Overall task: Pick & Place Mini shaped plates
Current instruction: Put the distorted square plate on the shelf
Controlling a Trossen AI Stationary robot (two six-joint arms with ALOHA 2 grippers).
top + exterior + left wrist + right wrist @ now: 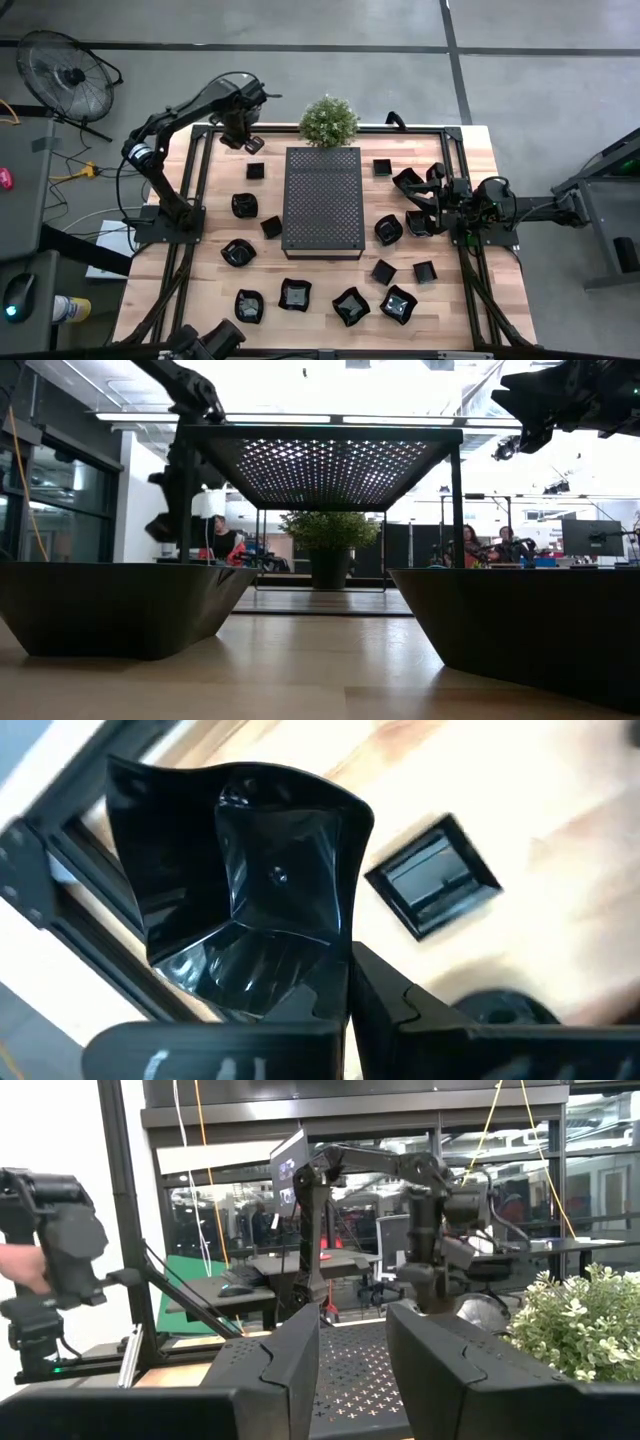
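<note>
My left gripper [244, 136] hangs over the table's far left corner, pointing down, shut on a glossy black wavy-rimmed mini shaped plate [250, 880]. That plate [254, 145] is up off the wood. Another small square plate [435, 877] lies flat on the table below, beside it [255, 170]. Several more mini plates lie around the tray, such as one [240, 252] at the left and one [350, 305] near the front. My right gripper [352, 1350] waits at the table's right edge, open, with nothing between its fingers. My left gripper pinches the plate's rim at one side [318, 965] between its two fingers, coming from above and pointing down. The plate hangs tilted below the fingers, its hollow turned toward the wrist camera, clear of the table.
A large black perforated tray [323, 200] stands on legs at the table's middle, with a potted plant [328, 120] at its far end. Black frame rails [195, 180] run along the table's left and right sides. Two plates [120, 605] sit close to the low camera.
</note>
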